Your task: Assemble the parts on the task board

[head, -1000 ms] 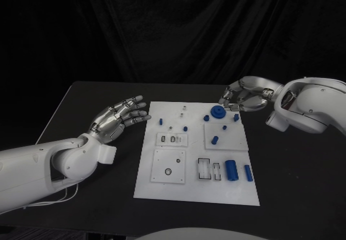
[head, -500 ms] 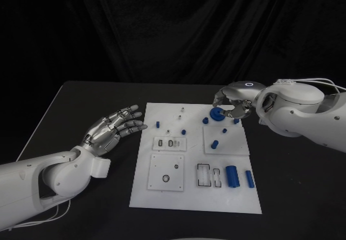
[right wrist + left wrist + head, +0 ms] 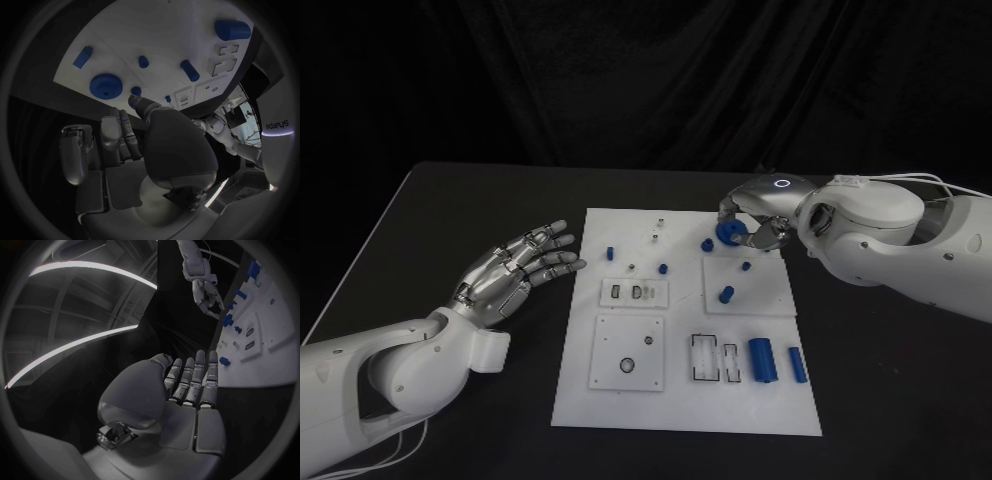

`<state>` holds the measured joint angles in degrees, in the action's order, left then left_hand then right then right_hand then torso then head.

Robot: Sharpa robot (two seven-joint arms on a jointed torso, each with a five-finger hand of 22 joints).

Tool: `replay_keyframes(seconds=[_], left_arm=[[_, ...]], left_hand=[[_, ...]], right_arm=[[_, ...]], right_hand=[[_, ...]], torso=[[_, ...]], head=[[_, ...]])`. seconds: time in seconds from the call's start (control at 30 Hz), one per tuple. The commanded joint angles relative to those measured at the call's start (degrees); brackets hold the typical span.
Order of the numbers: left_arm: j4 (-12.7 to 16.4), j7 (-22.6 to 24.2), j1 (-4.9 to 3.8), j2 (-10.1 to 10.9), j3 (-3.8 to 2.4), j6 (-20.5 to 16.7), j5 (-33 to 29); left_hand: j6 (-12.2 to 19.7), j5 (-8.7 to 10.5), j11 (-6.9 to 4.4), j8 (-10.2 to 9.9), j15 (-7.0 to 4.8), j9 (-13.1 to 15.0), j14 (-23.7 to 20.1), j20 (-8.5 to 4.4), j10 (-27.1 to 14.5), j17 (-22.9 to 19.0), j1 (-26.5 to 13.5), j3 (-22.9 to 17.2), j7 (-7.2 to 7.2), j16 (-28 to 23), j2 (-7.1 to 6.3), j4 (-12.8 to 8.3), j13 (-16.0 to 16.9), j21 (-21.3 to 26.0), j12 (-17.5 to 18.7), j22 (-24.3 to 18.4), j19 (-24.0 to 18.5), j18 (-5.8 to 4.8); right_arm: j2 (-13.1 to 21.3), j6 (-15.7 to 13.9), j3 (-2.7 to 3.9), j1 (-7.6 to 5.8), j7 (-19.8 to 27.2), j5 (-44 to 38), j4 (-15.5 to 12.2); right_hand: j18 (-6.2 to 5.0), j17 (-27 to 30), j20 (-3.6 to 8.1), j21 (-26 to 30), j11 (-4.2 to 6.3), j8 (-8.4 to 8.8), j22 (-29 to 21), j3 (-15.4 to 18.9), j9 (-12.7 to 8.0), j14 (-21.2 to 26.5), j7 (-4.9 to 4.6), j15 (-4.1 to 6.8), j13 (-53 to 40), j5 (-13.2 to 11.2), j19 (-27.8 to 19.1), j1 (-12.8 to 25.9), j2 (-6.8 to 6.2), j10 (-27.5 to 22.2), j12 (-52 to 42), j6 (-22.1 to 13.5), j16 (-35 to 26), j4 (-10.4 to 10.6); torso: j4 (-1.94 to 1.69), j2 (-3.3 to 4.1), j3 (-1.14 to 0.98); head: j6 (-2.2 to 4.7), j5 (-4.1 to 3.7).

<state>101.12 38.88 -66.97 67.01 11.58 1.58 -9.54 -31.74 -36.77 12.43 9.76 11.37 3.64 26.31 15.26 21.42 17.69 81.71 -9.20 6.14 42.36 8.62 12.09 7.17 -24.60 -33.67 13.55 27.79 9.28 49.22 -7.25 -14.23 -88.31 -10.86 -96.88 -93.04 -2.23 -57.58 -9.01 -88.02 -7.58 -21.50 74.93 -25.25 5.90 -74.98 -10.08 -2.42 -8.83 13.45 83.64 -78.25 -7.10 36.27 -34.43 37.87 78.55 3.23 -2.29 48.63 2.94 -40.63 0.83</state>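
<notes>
Two hands: left hand (image 3: 516, 268) spread, holding nothing; right hand (image 3: 750, 222) curled, grasp unclear.

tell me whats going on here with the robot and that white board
A two-armed robot is working on a white task board that carries small blue parts. Its right hand is at the board's far end, right by a round blue knob-like part; whether it grips that part yet cannot be told. Its left hand is open with fingers spread, beside the board's left edge and holding nothing. Two larger blue cylinders lie near the board's near right corner, untouched.
</notes>
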Motion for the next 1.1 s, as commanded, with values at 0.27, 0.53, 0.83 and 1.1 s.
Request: replay_keyframes(seconds=[0.27,0.53,0.83,1.1], left_arm=[[0.1,6.8,-0.13,-0.2,-0.05,0.8,-0.4],[-0.1,6.7,-0.13,-0.3,-0.05,1.1,-0.6],[-0.2,6.6,-0.13,-0.5,-0.04,1.5,-0.7],[-0.6,6.1,-0.12,-0.7,-0.04,1.6,-1.1]], left_hand=[[-0.3,-0.05,0.55,0.3,0.00,0.1,-0.6,0.13,0.0,0.1,-0.4,-0.7,0.38,0.3,-0.36,-0.1,0.1,-0.5,-0.3,0.2,-0.6,-1.12],[-0.5,-0.05,0.67,0.4,0.09,0.1,-0.7,0.17,0.1,0.2,-0.4,-1.0,0.48,0.4,-0.28,-0.2,0.1,-0.6,-0.4,0.2,-0.7,-1.18],[-0.9,-0.06,0.89,0.6,0.30,0.2,-1.1,0.24,0.2,0.2,-0.6,-1.5,0.67,0.4,-0.10,-0.4,0.1,-0.8,-0.6,0.4,-1.0,-1.31],[-1.2,-0.06,1.09,0.7,0.47,0.2,-1.3,0.31,0.3,0.2,-0.7,-2.1,0.87,0.5,0.06,-0.5,0.2,-0.9,-0.7,0.5,-1.1,-1.41]], right_arm=[[0.1,-2.2,0.03,1.32,0.1,-1.6,-0.2],[-0.5,-4.1,0.03,2.50,1.5,-1.6,0.9],[-2.1,-6.4,0.03,4.12,2.9,-1.6,3.0],[-3.2,-7.9,0.03,4.63,3.3,-1.6,4.2]], right_hand=[[0.71,0.3,0.14,-0.1,-0.07,1.72,9.8,1.2,-0.1,-0.5,-0.34,-0.02,0.3,-0.7,1.0,0.8,0.23,1.5,1.1,0.1,-0.1,0.6],[0.80,1.3,0.15,-0.1,-0.02,4.07,10.1,1.8,-0.5,-0.3,-0.40,0.00,0.6,-0.5,1.3,0.3,0.57,3.2,2.5,-0.6,-0.7,0.9],[0.71,1.9,-0.01,0.1,-0.18,5.12,9.9,1.6,-0.6,-0.1,-0.31,-0.25,1.1,1.1,1.0,-0.7,0.99,3.7,4.1,0.0,-1.1,0.6],[0.54,2.6,-0.46,0.4,-0.55,6.38,9.3,1.4,-0.9,0.3,-0.26,-0.83,1.4,1.3,0.4,-1.1,1.64,3.7,5.2,-0.4,-1.5,0.7]], torso=[[0.03,-0.05,0.14],[0.18,-0.11,-0.11],[0.15,-0.13,-0.12],[0.14,-0.12,-0.16]], head=[[0.19,0.05],[-0.34,0.29],[-0.50,0.32],[-0.48,0.46]])
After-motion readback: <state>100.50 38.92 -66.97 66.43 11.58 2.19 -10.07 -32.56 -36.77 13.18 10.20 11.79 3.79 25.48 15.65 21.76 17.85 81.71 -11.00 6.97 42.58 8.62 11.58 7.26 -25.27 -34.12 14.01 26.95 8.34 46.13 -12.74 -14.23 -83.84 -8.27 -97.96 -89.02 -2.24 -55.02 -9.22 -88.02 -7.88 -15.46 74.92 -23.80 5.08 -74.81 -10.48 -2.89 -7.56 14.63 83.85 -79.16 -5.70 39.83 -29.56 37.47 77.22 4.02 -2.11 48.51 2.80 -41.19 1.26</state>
